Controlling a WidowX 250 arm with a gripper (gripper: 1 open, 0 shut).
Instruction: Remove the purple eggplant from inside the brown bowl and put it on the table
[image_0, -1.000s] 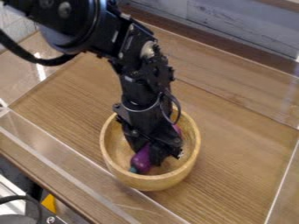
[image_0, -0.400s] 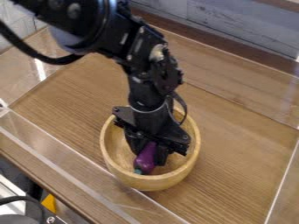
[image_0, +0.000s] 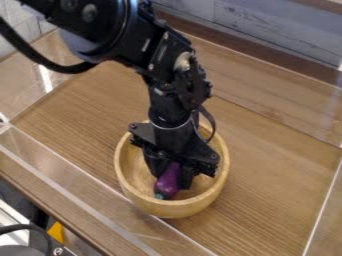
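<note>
The tool (image_0: 177, 167) is reaching down into the brown bowl (image_0: 214, 199), its fingers closing around the upper part of the purple eggplant (image_0: 167, 181) and apparently pinching it. The eggplant is still lying inside the bowl, toward the near side. Reaching and gripping thus appear accomplished; lifting the eggplant over the rim, carrying it out, setting it on the table (image_0: 271, 165) and releasing it are remaining. The eggplant's long axis is running roughly near to far, leaning slightly, with the teal-green stem tip (image_0: 160, 196) pointing toward the near side and the opposite end disappearing among the dark fingers.
</note>
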